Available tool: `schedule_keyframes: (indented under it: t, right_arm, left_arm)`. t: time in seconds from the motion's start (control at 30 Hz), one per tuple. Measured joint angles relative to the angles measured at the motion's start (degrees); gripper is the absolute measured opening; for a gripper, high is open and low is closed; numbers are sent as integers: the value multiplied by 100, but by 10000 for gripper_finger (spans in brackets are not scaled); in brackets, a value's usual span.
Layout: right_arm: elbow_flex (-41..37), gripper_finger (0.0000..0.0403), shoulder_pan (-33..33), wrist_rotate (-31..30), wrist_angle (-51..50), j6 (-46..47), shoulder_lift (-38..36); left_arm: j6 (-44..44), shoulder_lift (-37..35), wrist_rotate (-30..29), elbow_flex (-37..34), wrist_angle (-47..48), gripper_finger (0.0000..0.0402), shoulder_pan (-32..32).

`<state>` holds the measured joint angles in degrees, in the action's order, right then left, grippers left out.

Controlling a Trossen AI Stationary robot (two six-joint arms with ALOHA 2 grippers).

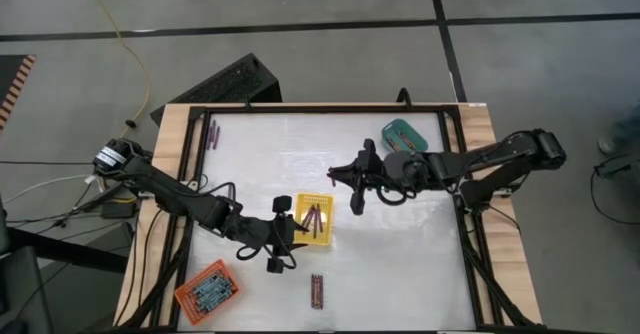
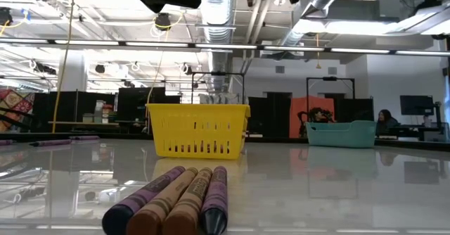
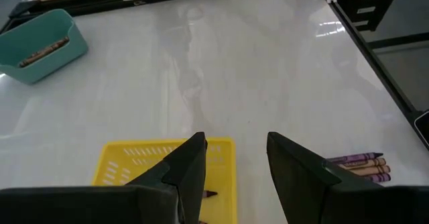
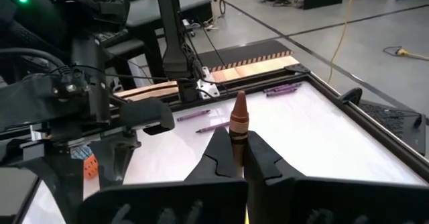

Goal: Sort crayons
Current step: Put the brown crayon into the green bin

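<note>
Right gripper: your right gripper (image 4: 236, 158) is clenched on a brown crayon (image 4: 238, 120), which stands tip-up between the fingers. From above, the gripper (image 1: 357, 181) sits just beyond the yellow basket's far corner, not yet over it.

Left gripper: your left gripper (image 3: 234, 160) is released and carries nothing; the yellow basket (image 3: 120, 172) lies right under and ahead of its fingers.

Sorted so far: a few brownish crayons (image 1: 314, 218) already lie in the yellow basket (image 1: 327, 240). The teal tray (image 3: 59, 52), far ahead of the left gripper, holds at least one crayon (image 3: 43, 51). You cannot tell what the orange tray (image 1: 205, 290), behind and beside the left gripper, contains.

Left to sort: a row of four loose crayons (image 2: 172, 204), purple and brown, rests on the table just to the side of the left gripper. More purple crayons (image 4: 281, 87) lie by the table's far edge, well ahead of the right gripper, with two others (image 4: 208, 121) nearer to it.

Progress: you look to be partway, with the held crayon still to be dropped and both loose groups untouched.
</note>
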<state>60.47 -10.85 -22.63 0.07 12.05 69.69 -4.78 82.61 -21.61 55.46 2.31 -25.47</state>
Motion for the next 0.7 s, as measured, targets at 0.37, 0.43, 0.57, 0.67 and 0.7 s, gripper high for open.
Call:
schedule_keyframes:
  t: [0.37,0.43,0.57,0.67,0.7]
  right_arm:
    - [0,0,-2,0,-94,153,0]
    - [0,0,-2,0,-125,164,0]
    - [0,0,0,0,-133,164,0]
    - [0,0,0,0,-182,166,0]
    - [0,0,0,0,-225,190,0]
  left_arm:
    - [0,0,2,0,0,148,0]
    - [0,0,2,0,0,148,0]
    - [0,0,2,0,0,148,0]
    - [0,0,4,0,0,148,0]
    - [0,0,4,0,0,148,0]
